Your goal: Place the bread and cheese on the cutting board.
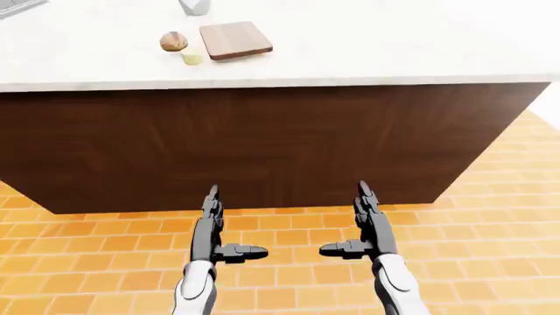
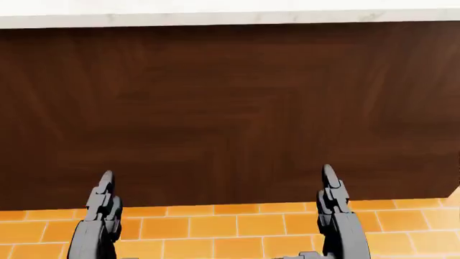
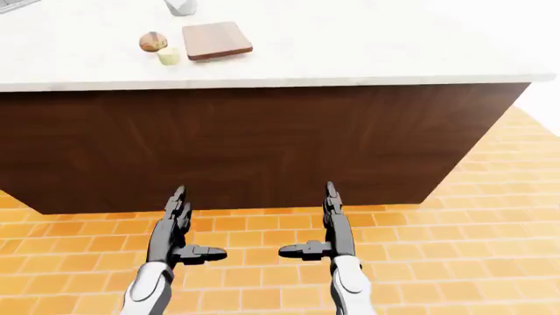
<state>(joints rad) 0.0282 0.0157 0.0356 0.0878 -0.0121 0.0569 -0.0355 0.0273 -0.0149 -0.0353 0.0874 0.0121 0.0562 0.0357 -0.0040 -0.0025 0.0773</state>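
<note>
On the white counter (image 1: 367, 46), in the upper left of the left-eye view, lies a wooden cutting board (image 1: 234, 39). A round brown bread roll (image 1: 173, 41) sits just left of the board, and a small pale yellow piece of cheese (image 1: 192, 58) lies below the roll, near the board's lower left corner. Both hands hang low over the floor, far below the counter. My left hand (image 1: 218, 226) is open, fingers straight, thumb pointing inward. My right hand (image 1: 357, 223) is open the same way. Neither holds anything.
The dark wood side of the counter island (image 1: 262, 144) fills the middle of the views. Orange floor tiles (image 1: 490, 216) run below and to the right of it. A grey object (image 1: 194, 6) stands at the top edge above the board, and another grey thing (image 1: 18, 5) shows at top left.
</note>
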